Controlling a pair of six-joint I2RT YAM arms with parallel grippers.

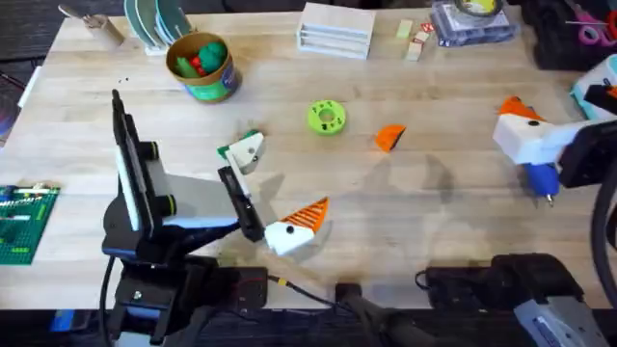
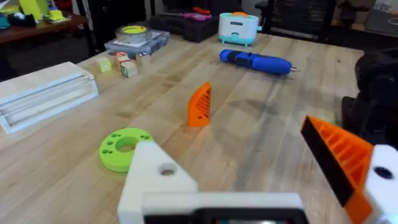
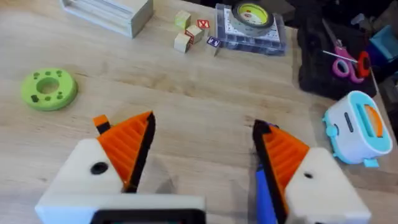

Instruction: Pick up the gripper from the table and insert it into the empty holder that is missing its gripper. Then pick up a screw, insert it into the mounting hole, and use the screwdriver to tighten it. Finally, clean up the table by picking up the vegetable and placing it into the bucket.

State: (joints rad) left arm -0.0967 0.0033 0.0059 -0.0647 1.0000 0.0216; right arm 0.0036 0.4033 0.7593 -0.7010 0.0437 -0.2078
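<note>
Nothing done yet, judging by layout. Gripper (image 1: 389,138) loose on bench, centre, 3 o'clock of green ring (image 1: 326,117). Left gripper (image 1: 273,198) jaws wide, empty; its holder (image 1: 247,152) bare. Right gripper (image 3: 202,158) jaws wide, empty, above screwdriver (image 1: 542,179). Vegetable already in bucket (image 1: 201,67), it seems. Screw unseen.

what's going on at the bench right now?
Nothing is held yet. The loose orange tip lies on the table beside the green ring. The left gripper sits low near the middle, one finger bare white with no orange tip, jaws open. The right gripper hovers at the right edge over the blue screwdriver, jaws open. The bucket at the back already holds toy items.
</note>
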